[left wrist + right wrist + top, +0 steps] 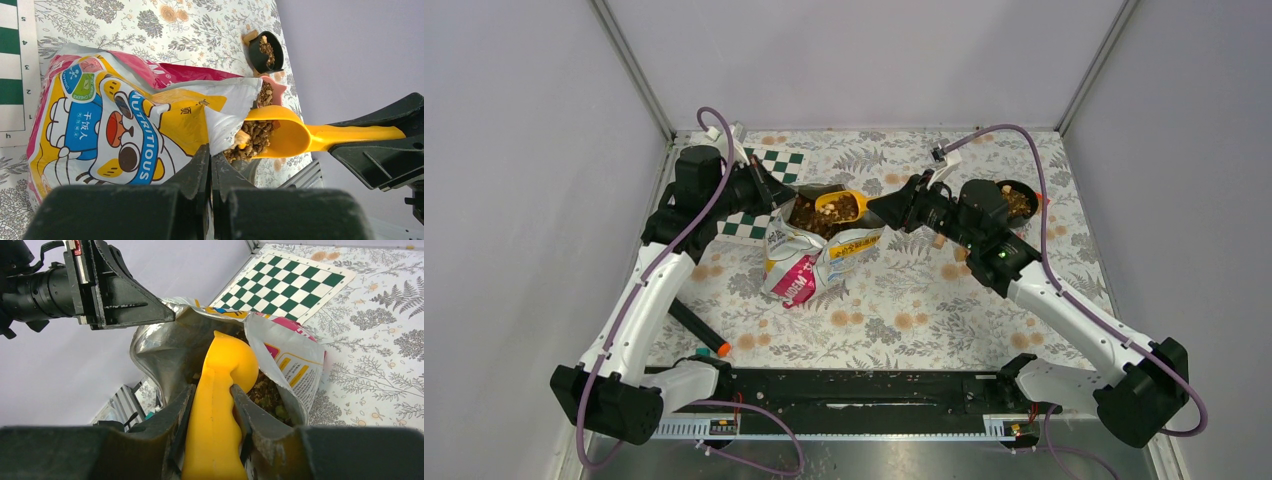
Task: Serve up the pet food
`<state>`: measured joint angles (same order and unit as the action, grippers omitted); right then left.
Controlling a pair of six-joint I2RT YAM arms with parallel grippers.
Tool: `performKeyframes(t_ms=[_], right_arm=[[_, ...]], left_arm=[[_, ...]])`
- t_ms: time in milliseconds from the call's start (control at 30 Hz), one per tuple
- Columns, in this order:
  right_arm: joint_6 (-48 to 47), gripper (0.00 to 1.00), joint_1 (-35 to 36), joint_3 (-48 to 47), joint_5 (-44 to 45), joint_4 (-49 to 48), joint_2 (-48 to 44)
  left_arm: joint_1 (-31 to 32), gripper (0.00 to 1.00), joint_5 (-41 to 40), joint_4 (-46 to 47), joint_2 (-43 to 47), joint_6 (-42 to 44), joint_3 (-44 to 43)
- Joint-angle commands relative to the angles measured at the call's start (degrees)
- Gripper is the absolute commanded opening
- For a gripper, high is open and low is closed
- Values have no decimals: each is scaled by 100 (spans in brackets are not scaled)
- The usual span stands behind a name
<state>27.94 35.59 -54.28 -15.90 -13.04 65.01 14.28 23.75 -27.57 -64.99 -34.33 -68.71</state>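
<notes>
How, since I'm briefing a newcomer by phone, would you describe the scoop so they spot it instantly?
Mid-table sits an open yellow bag, its rim pinched by the left gripper. The scoop reaches into its mouth, handle in the right gripper. It is the only yellow plastic tool, loaded with brown kibble.

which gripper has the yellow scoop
The right gripper: its fingers clamp the yellow scoop by the handle, while the left gripper pinches the bag at its rim.

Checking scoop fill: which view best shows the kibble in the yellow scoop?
Left wrist: scoop side-on at the bag mouth, kibble heaped in it. Top view shows it small; right wrist sees only the scoop's back and handle.
</notes>
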Motion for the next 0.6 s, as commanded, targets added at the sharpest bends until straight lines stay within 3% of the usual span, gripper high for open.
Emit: performKeyframes(t_ms=[0,567], right_arm=[[-246,0,-22,66,57,-633,-182],[1874,0,-213,502,330,-1007,-280]], left_arm=[[4,0,343,101,50,-3,-424],[4,0,383,122,52,-3,-403]])
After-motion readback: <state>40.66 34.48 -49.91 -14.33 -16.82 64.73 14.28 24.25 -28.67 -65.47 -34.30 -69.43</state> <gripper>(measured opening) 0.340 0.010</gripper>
